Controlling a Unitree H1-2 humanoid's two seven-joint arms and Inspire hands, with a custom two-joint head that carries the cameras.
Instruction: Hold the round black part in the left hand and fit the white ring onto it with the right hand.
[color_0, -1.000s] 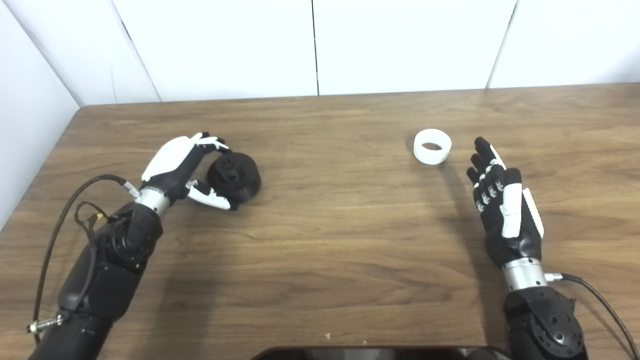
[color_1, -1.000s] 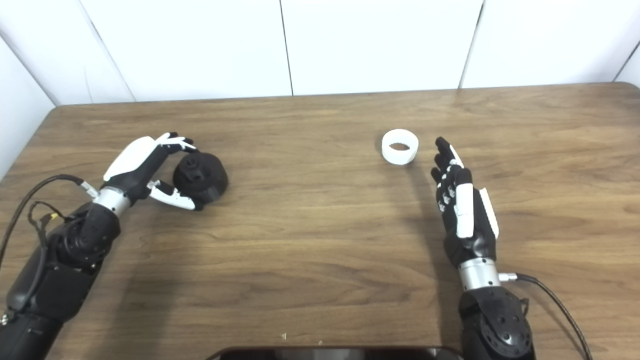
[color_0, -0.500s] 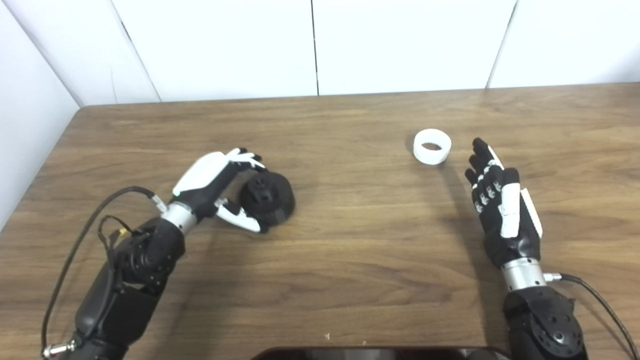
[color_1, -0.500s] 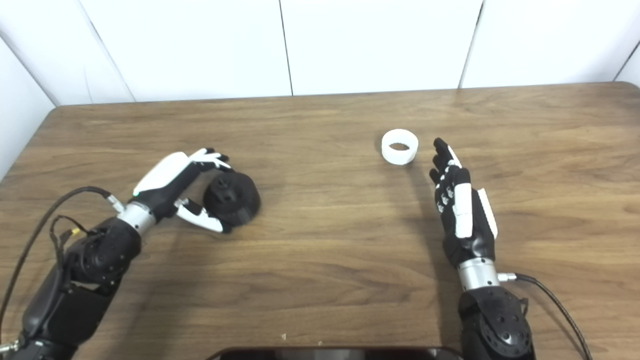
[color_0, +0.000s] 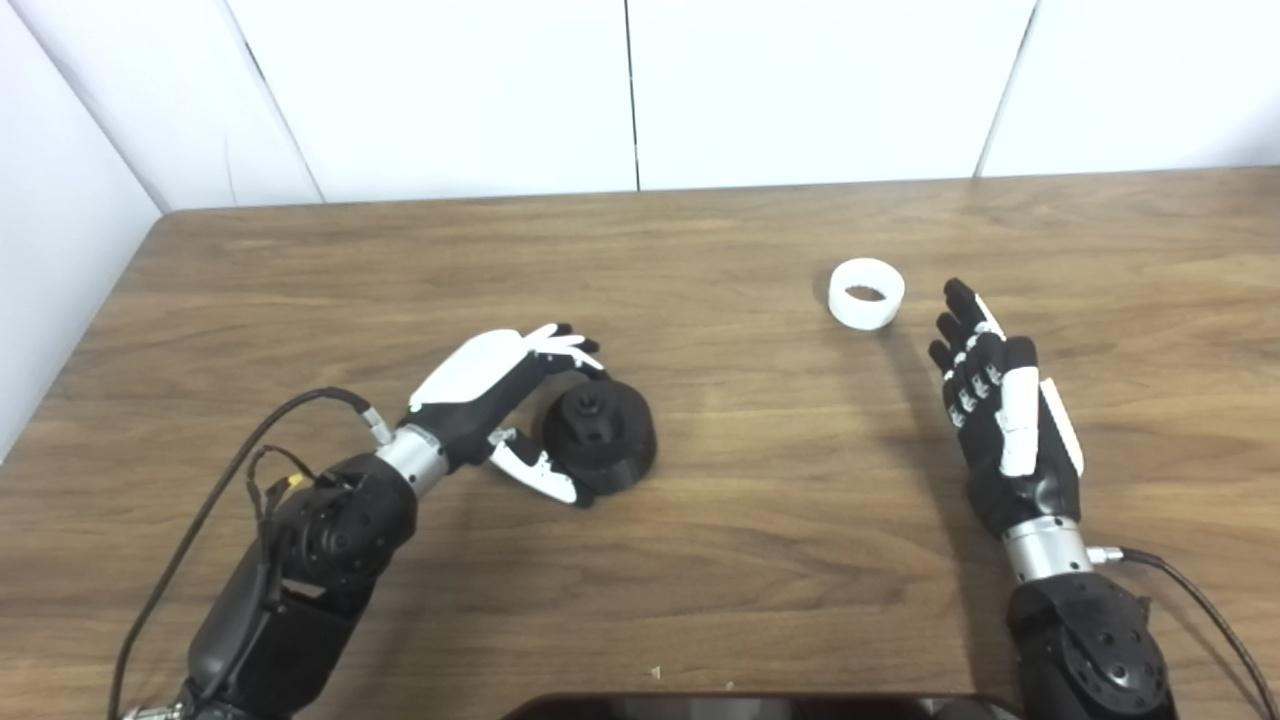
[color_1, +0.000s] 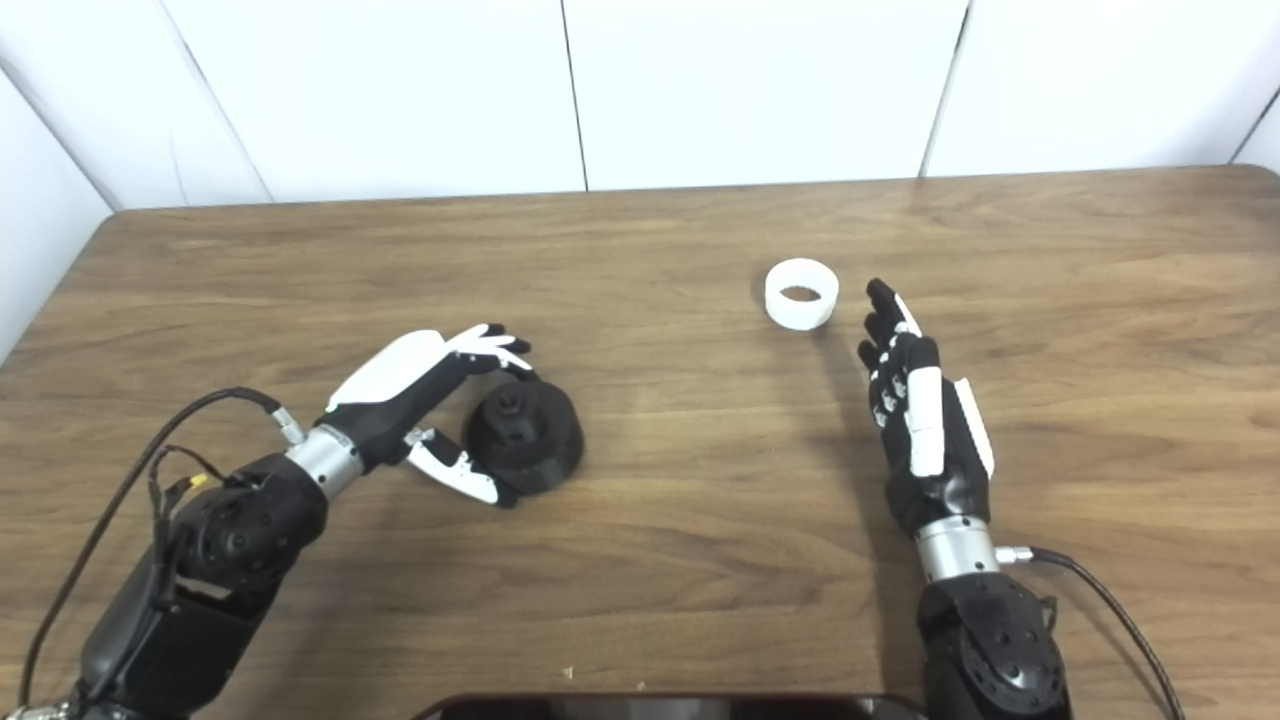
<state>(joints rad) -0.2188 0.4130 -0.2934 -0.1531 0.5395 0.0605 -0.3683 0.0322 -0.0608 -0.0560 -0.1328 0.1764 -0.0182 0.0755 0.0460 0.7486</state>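
Observation:
The round black part (color_0: 605, 440) sits left of the table's middle, with a raised hub on top. My left hand (color_0: 480, 385) is shut on it, fingers over its far edge and thumb against its near side. I cannot tell whether it rests on the table or is just above it. The white ring (color_0: 866, 293) lies flat on the table at the right. My right hand (color_0: 1000, 420) is open and empty, fingers stretched out, just to the near right of the ring and not touching it.
The wooden table (color_0: 700, 560) ends at a white wall behind and on the left. A dark object (color_0: 760, 707) shows at the bottom edge. Cables run along both forearms.
My left hand has moved the round black part to the right and nearer, toward the table's middle. The right hand and the white ring have stayed in place.

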